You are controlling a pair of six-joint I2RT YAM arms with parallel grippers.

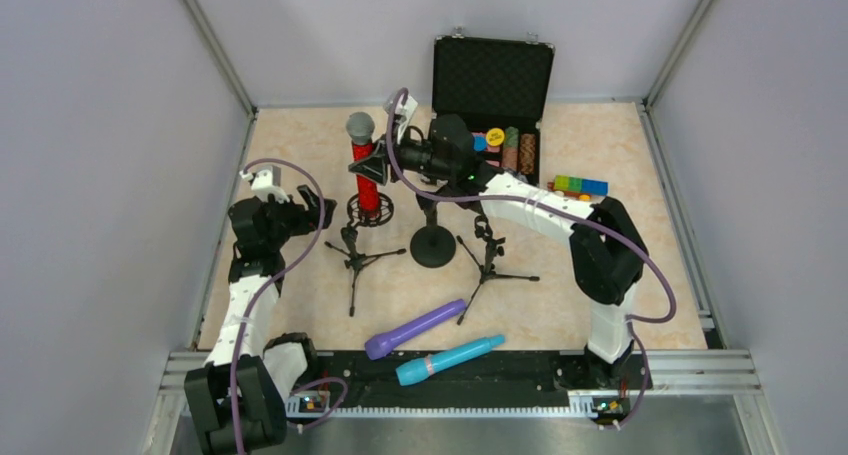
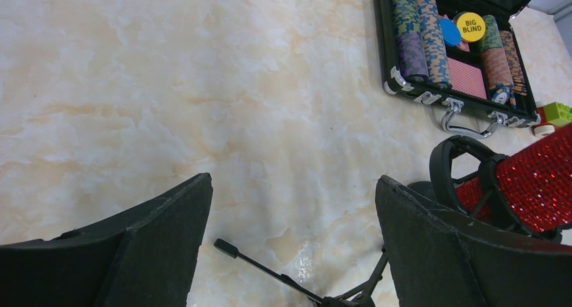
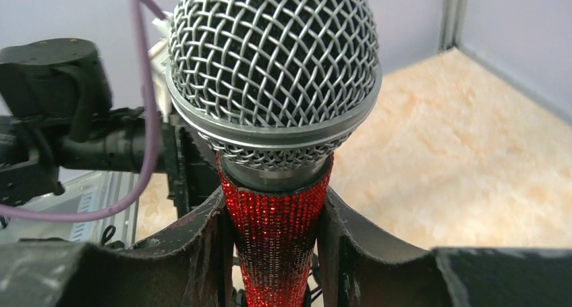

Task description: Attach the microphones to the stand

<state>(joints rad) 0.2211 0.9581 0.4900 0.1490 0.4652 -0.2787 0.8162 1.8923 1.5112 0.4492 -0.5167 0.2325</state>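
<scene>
Microphones, three, handheld stick type.

Item one: glittery red microphone with silver mesh head (image 3: 273,71). It stands upright toward the left rear of the marbled desk (image 1: 540,315). Its lower barrel passes through the black ring clip (image 2: 437,160) of the left black tripod stand (image 1: 352,260). The right gripper (image 3: 273,216) has its fingers clamped on the sequinned barrel just under the head. We judge this one seated or nearly so, but we cannot tell whether the clip holds it unaided.

Item two: all-purple microphone (image 1: 415,328), lying flat toward the front of the desk.

Item three: turquoise microphone with a pink band (image 1: 452,359), lying just beside it at the near edge. Nothing touches either.

Vacant holders: black round-base stand (image 1: 433,245) and a second black tripod stand (image 1: 487,265).

Left gripper (image 2: 293,185): fingers apart, holding nothing, above bare desk beside the clip.

Handling, in our judgement: stiff, hard-bodied and head-heavy. The smooth round barrels of items two and three are likely to roll or slip. We would take them across the mid-barrel, nearer the head, leaving the tail free for the clip. We would avoid the head end.
</scene>
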